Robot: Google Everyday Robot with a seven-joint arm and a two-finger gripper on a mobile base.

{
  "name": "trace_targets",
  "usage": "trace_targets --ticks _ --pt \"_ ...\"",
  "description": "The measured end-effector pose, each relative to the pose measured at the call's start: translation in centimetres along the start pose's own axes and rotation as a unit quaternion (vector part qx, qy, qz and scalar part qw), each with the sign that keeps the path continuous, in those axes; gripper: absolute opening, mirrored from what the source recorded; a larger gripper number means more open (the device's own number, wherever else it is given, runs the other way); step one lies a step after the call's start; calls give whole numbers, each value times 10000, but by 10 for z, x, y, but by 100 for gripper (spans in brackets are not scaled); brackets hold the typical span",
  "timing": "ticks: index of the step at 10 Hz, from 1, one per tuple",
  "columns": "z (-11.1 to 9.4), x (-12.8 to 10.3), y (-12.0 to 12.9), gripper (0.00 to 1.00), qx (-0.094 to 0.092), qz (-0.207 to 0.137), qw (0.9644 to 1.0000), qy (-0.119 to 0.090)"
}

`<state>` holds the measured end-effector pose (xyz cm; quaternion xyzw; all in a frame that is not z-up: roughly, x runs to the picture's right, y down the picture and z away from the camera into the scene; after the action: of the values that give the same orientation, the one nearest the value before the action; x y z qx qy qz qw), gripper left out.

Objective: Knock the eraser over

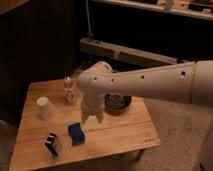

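Observation:
The eraser (52,144) is a small near-black block with a white and orange label, standing upright near the front left of the wooden table (127,136). My gripper (91,119) hangs at the end of the white arm, above the table's middle, just right of and above the blue pad (77,133). It is to the right of the eraser and apart from it.
A white cup (45,108) stands upside down at the table's left. A small bottle (69,90) stands at the back behind the arm. A dark bowl (119,102) sits at the back right. A low bench and dark wall are behind.

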<state>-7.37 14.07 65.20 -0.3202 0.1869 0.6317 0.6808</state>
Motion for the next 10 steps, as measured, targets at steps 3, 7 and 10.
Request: trace_targets --ticks 3,7,10 --pt "28 22 61 6 -156 -991 9938 485" --pt "62 55 139 0 -106 -2145 9702 1121" --pt "76 68 179 0 59 -2752 9500 1474"
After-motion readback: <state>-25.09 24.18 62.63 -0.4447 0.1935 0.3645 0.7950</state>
